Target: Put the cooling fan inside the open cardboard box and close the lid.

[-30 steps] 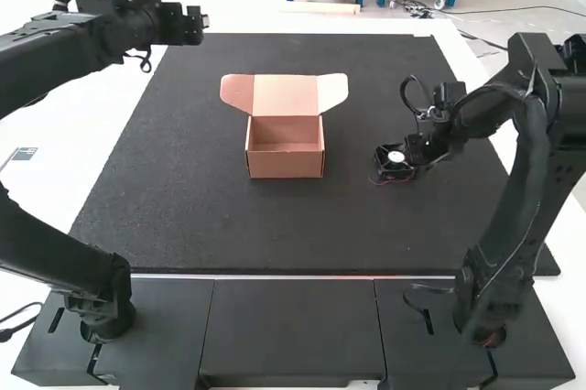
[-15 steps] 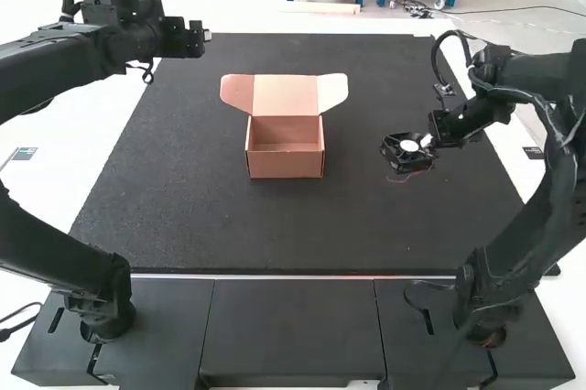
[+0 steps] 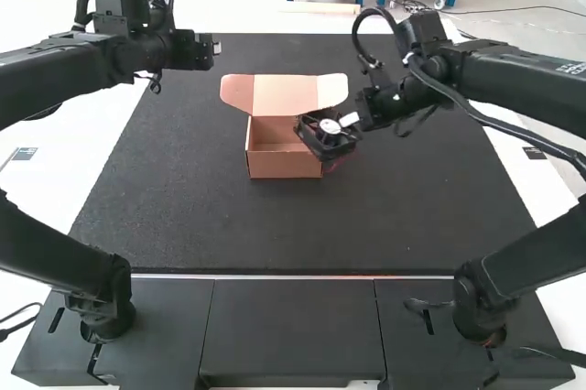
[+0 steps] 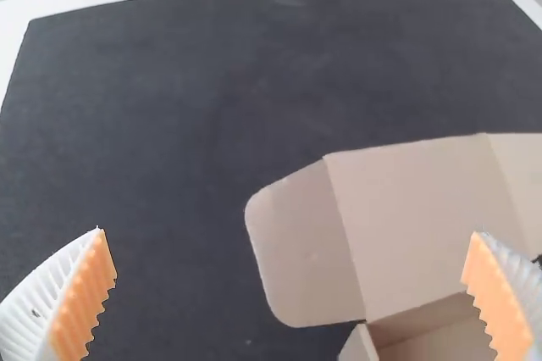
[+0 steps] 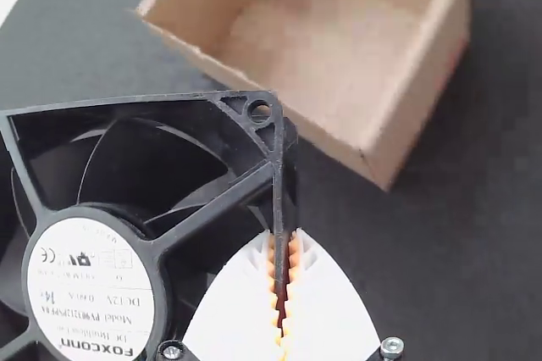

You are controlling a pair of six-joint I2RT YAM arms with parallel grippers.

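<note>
A small open cardboard box stands mid-mat, its lid and side flaps laid back flat behind it. My right gripper is shut on the frame edge of a black square cooling fan, held tilted in the air over the box's right wall. The right wrist view shows the fan pinched between the white ribbed fingers, with the box beyond. My left gripper hovers open above the mat behind the box's left flap, its fingers spread wide.
A black mat covers the table, with bare white tabletop around it. The fan's thin wires dangle by the box's right front corner. Free mat lies in front of and to both sides of the box.
My right gripper lifted the fan off the mat at the right and carried it left to the box's right wall. The left gripper drifted slightly right toward the box.
</note>
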